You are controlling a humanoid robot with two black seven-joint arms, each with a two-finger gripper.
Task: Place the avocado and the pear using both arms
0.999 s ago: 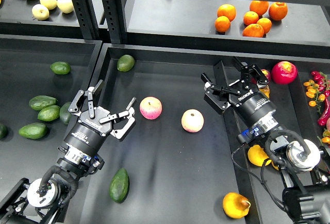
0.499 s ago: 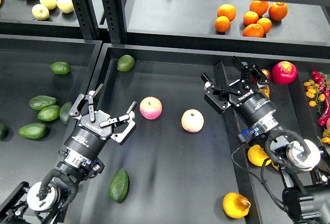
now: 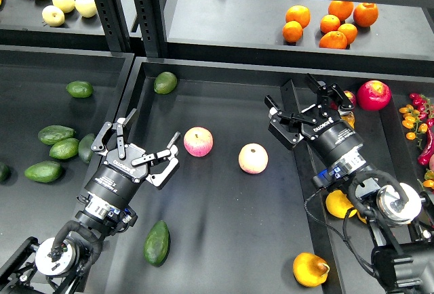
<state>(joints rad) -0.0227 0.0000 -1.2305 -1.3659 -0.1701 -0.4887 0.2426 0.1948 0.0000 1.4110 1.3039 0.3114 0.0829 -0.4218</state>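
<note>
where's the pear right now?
Head view, bottom right: the pear lies on the centre tray's front right corner, below the right arm and well right of the avocado.

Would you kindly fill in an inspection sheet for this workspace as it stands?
Surface: dark centre tray, bare between the fruit.
Job's things: avocado lying at the tray's front left; pear at the front right, apart from both grippers.
Clutter: two apples mid-tray; small avocado at the back; avocados in the left bin; oranges on the shelf.
Grippers: left gripper open, empty; right gripper open, empty.
Cables: black cable looping by the right arm.
Surroundings: chillies at the right edge.
</note>
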